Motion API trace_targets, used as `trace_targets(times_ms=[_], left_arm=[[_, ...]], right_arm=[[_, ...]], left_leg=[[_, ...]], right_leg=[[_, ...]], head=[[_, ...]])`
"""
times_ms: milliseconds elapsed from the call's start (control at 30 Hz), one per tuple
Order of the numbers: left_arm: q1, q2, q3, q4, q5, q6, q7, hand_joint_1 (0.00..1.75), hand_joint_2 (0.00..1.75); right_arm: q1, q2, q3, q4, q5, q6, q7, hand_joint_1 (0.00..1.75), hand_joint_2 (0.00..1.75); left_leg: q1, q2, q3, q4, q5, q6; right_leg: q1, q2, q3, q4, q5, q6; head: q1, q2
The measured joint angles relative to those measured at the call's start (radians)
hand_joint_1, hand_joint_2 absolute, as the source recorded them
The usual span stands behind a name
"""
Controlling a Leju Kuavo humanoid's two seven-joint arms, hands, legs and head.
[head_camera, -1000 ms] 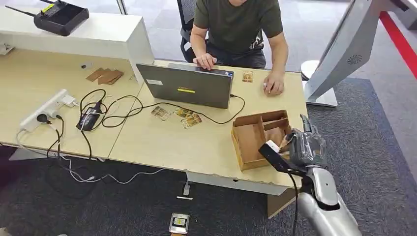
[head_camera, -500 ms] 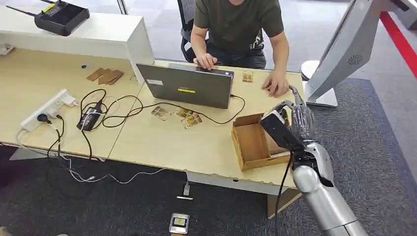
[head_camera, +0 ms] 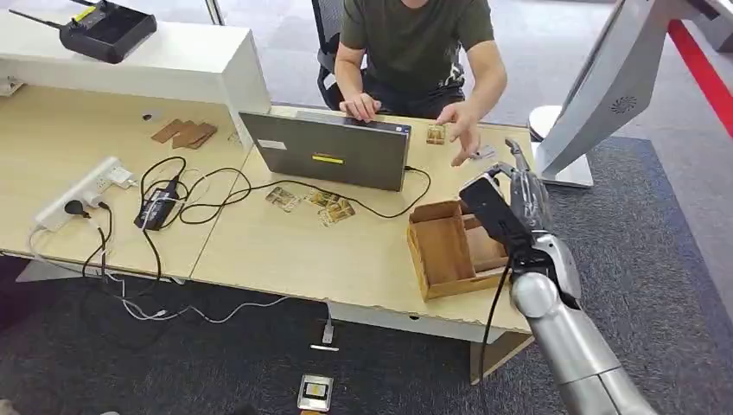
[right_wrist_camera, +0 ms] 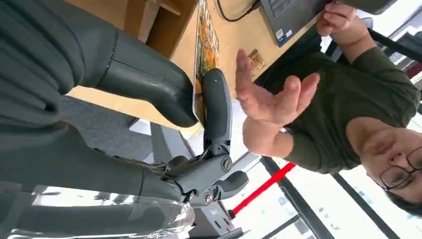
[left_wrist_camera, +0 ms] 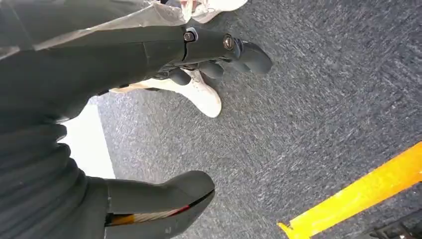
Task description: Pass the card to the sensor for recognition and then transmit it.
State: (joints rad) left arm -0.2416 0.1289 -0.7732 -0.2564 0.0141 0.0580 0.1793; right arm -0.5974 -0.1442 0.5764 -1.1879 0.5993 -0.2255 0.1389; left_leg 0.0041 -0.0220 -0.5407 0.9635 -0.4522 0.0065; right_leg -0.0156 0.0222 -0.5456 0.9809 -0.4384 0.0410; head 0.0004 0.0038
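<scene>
We see the right robot hand (right_wrist_camera: 199,107) raised past the far right corner of the pale wood-grain table (head_camera: 285,251), pinching a thin printed card (right_wrist_camera: 200,47) edge-on between its thick grey thumb and a dark finger. A person's open hand (right_wrist_camera: 271,99) hangs just beside the card, apart from it. Beneath the forearm sits a partitioned brown cardboard box (head_camera: 449,246). A grey laptop (head_camera: 328,151), looping black cables (head_camera: 216,194) and loose cards (head_camera: 333,207) lie further along. The left robot hand (left_wrist_camera: 199,55) hangs over coarse grey carpet (left_wrist_camera: 323,99), fingers loosely curled around nothing, thumb apart.
</scene>
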Motion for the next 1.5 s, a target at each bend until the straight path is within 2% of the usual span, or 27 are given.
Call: trace_targets(times_ms=[433,467,600,833,933,1000,1133,1233,1300,1400,1500], left_arm=[[-0.001,-0.003,0.000,0.000,0.004,0.003,0.003,0.00,1.75],[-0.001,-0.003,0.000,0.000,0.004,0.003,0.003,0.00,1.75],[-0.001,-0.003,0.000,0.000,0.003,0.004,-0.001,0.00,1.75],[-0.001,-0.003,0.000,0.000,-0.002,0.005,-0.002,0.00,1.75],[0.003,-0.002,0.000,0.000,0.002,0.013,-0.005,0.00,1.75],[0.012,0.000,0.000,0.000,0.009,0.022,-0.012,0.00,1.75],[0.034,0.009,0.005,0.000,0.030,0.048,-0.027,0.00,1.75],[0.057,0.018,0.018,0.000,0.057,0.070,-0.044,0.00,1.75],[0.071,0.024,0.028,0.000,0.078,0.081,-0.056,0.00,1.75],[0.096,0.033,0.047,0.002,0.113,0.100,-0.080,0.00,1.75],[0.120,0.043,0.064,0.004,0.145,0.107,-0.100,0.00,1.75]], right_arm=[[-0.015,0.003,0.001,0.065,-0.002,-0.006,-0.017,1.75,1.75],[-0.016,0.004,0.001,0.069,-0.003,-0.006,-0.017,0.00,1.75],[-0.024,0.006,0.002,0.086,-0.014,-0.019,-0.005,0.00,1.75],[-0.021,-0.019,-0.013,0.098,-0.088,-0.094,0.001,0.00,1.75],[0.018,-0.044,-0.056,0.080,-0.262,-0.134,-0.060,0.00,1.75],[0.063,-0.064,-0.109,0.061,-0.440,-0.168,-0.143,0.00,1.75],[0.164,-0.109,-0.231,0.055,-0.705,-0.196,-0.271,0.00,1.75],[0.235,-0.144,-0.327,0.102,-0.852,-0.160,-0.353,0.00,1.75],[0.263,-0.169,-0.375,0.173,-0.898,-0.121,-0.383,0.00,1.75],[0.281,-0.191,-0.414,0.333,-0.918,-0.072,-0.379,0.00,1.75],[0.318,-0.195,-0.429,0.476,-0.938,-0.033,-0.310,0.00,1.75]], left_leg=[[0.000,0.000,0.000,0.000,0.000,0.000],[0.000,0.000,0.000,0.000,0.000,0.000],[0.000,0.000,0.000,0.000,0.000,0.000],[0.000,0.000,0.000,0.000,0.000,0.000],[0.000,-0.001,0.001,0.000,0.000,0.000],[0.000,0.000,0.001,0.000,-0.001,0.000],[0.000,-0.001,0.001,0.000,-0.002,0.002],[0.000,-0.001,0.001,0.000,-0.004,0.002],[0.000,-0.001,0.001,0.000,-0.004,0.001],[0.000,0.000,0.002,0.000,-0.005,0.001],[0.001,-0.001,0.003,0.000,-0.006,0.001]], right_leg=[[0.000,0.000,0.000,0.000,0.000,0.000],[0.000,0.000,0.000,0.000,0.000,0.000],[0.000,0.000,0.000,0.000,0.000,0.000],[0.000,0.000,0.000,0.000,0.000,0.000],[0.000,0.000,0.001,-0.001,0.000,0.000],[0.000,0.000,0.001,-0.001,0.000,0.001],[0.000,0.000,0.002,-0.002,-0.002,0.002],[0.000,0.000,0.002,-0.002,-0.002,0.001],[-0.001,0.000,0.002,-0.002,-0.002,0.001],[0.000,0.001,0.002,-0.003,-0.003,0.001],[0.001,0.000,0.003,-0.003,-0.005,0.000]], head=[[0.000,0.000],[0.000,0.000],[0.000,0.000],[0.000,0.000],[0.000,0.000],[0.000,0.000],[0.000,0.000],[0.000,0.000],[0.000,0.000],[0.000,0.000],[0.000,0.000]])
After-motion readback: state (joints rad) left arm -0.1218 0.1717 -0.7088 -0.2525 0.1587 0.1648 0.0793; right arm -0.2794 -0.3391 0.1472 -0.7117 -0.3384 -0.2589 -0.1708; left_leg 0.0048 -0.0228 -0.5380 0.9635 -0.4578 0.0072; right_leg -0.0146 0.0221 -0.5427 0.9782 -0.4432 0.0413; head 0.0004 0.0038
